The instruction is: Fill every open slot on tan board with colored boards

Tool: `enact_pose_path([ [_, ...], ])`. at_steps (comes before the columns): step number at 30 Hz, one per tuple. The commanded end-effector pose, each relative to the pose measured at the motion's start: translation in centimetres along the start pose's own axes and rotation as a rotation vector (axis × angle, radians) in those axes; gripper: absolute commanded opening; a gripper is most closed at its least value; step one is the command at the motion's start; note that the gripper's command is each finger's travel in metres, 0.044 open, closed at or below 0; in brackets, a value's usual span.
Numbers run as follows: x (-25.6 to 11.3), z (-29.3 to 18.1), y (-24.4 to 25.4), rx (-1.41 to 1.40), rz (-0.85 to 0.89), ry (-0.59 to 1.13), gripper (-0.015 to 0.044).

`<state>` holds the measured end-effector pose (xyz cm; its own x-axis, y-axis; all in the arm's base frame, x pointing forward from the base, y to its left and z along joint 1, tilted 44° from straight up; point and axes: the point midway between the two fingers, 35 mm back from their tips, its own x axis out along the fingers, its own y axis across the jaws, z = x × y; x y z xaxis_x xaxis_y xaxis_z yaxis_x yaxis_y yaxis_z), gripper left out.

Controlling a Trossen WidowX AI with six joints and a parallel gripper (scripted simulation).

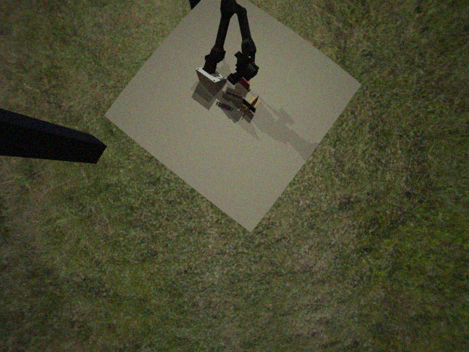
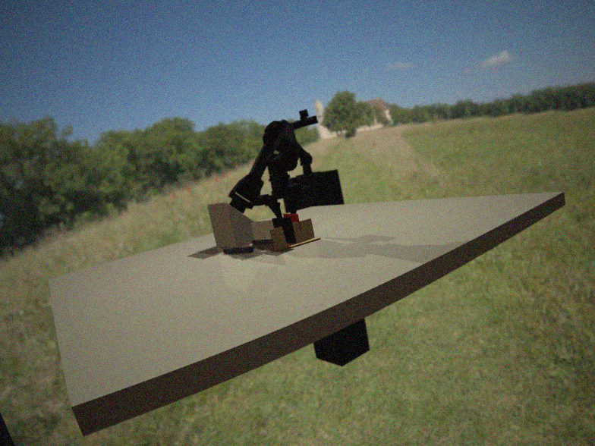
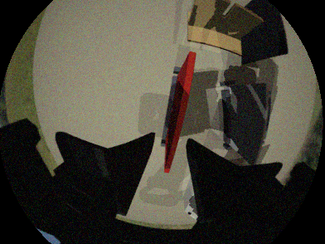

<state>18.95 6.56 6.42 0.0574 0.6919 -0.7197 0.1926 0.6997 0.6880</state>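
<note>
Fingers (image 1: 232, 78) (image 2: 284, 215) stand parted, pinching nothing, above the upright red board (image 1: 244, 83) (image 2: 291, 218) (image 3: 181, 104), presumably to straddle its thin faces. Its holder apparently keeps it on edge on the worktop (image 1: 212, 151) (image 2: 215, 307) (image 3: 95, 75), ready for gripping.

board (image 1: 244, 83) (image 2: 291, 218) (image 3: 181, 104): red | gripper (image 1: 233, 78) (image 2: 283, 215) (image 3: 171, 139): black | tabletop (image 1: 234, 158) (image 2: 201, 307) (image 3: 95, 75): plain beige
</note>
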Motion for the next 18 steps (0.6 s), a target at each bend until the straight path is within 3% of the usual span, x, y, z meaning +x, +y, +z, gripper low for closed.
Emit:
enact_pose_path([
  [1,0.8,-0.1,0.0,0.006,0.003,0.002,0.0183],
  [10,1.9,-0.1,0.0,0.006,0.004,0.003,0.0183],
  [17,1.9,-0.1,0.0,0.006,0.004,0.003,0.0000],
  [18,1.9,-0.1,0.0,0.006,0.004,0.003,0.0000],
])
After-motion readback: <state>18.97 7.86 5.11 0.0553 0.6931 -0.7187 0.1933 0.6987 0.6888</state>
